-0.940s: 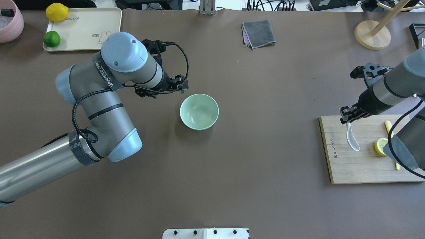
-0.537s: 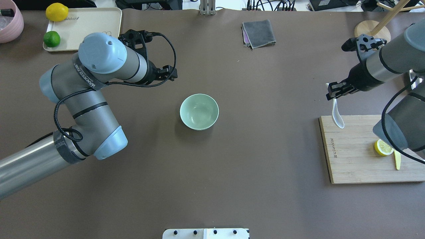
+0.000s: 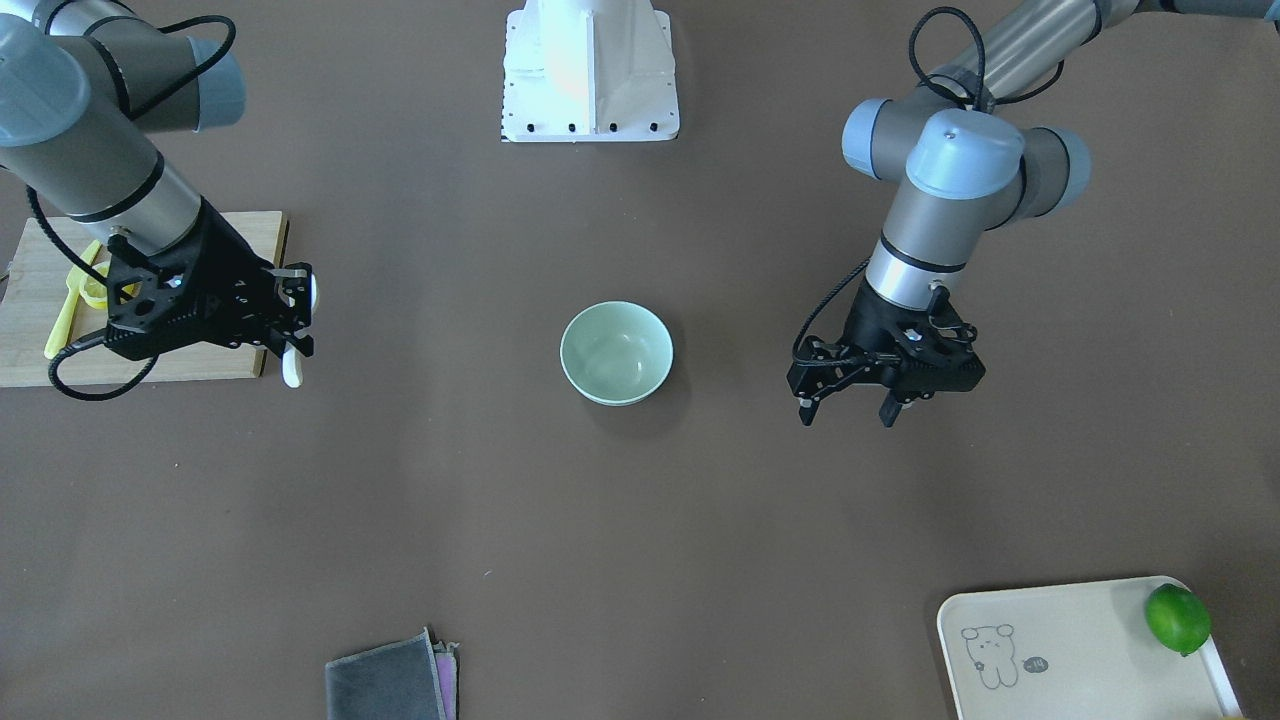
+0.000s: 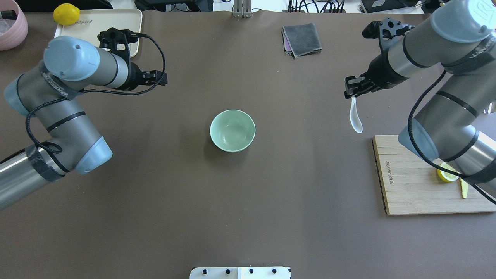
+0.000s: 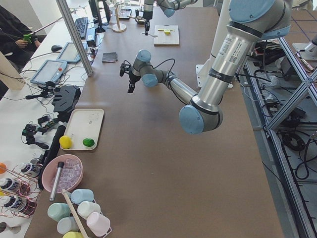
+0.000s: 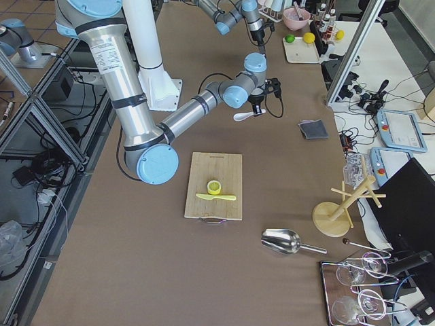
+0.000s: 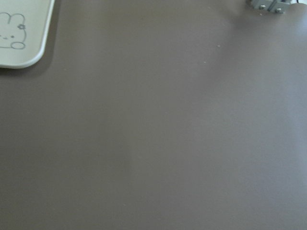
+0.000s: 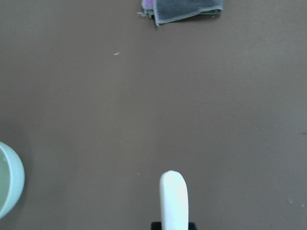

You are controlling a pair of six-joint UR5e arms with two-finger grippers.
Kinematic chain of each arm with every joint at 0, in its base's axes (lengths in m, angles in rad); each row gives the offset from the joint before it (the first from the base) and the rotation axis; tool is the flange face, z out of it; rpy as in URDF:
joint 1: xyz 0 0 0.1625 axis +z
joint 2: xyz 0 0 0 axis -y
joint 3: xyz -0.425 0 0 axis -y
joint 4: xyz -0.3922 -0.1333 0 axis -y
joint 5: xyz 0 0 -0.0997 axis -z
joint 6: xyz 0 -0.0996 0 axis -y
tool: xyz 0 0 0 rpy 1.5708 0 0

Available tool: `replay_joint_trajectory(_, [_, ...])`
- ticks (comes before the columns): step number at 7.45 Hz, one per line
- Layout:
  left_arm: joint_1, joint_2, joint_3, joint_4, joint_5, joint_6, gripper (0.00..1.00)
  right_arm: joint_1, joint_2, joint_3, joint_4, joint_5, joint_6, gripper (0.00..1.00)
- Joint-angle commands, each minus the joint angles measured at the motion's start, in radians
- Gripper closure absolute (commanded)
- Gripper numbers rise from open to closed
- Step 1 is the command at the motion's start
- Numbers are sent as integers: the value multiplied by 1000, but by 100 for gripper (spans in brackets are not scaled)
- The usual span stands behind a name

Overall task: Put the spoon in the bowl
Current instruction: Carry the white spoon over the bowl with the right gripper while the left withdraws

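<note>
the right end effector [image 4: 352,90] is clenched on the handle of the spoon [image 4: 355,118], which hangs about level in the air, off the cutting board [image 4: 410,190] and just past the board's far corner on the bowl side. the side view from the robot's right shows the spoon over brown desk [image 4: 302,186] rather than over wood; how high it hangs is hard to judge from these angles. the bowl [image 4: 232,131] sits upright near the middle of the desk, well apart from the spoon, with a wide band of bare desk between the two. in the right wrist view the white spoon [image 8: 173,201] rises from the bottom edge, the bowl's rim [image 8: 9,184] shows at the left edge and the grey cloth [image 8: 187,9] lies at the top.

the left end effector [image 3: 846,408] is released, its fingers spread with nothing between them, hanging over bare desk to the bowl's other side, near the corner of the cream tray [image 4: 97,21]. on the board a lemon slice [image 4: 445,173] and a yellow knife [image 4: 464,187] lie close to its edge on the robot's right. the tray, a lemon [image 4: 66,14] and a lime [image 3: 1177,618] keep to the far left corner.
</note>
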Motion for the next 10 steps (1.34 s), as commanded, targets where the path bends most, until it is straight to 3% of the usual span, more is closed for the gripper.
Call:
replay_joint_trajectory(1, [-96,87,3,-5,-128,142,2,-111,188,-47,-130,-132,166,100])
replay_joint_trajectory(2, [-119,111,1,-8,-176,143,2,-161,248,-78,-153,-192,230,100])
replay_joint_trajectory(5, [-150,212,-26,-19,-181,262,2,-244,406,-228,-134,-312,372,100])
replay_joint_trajectory(7, [-155,240,-32,-19,-181,299,2,-268,483,-381,-44,-373,397,100])
replay_joint_trajectory(8, [-153,240,-32,-19,-181,299,2,-277,491,-436,13,-408,411,100])
replay_joint_trajectory(10, [-153,239,-26,-19,-175,299,2,-297,491,-460,30,-421,413,100])
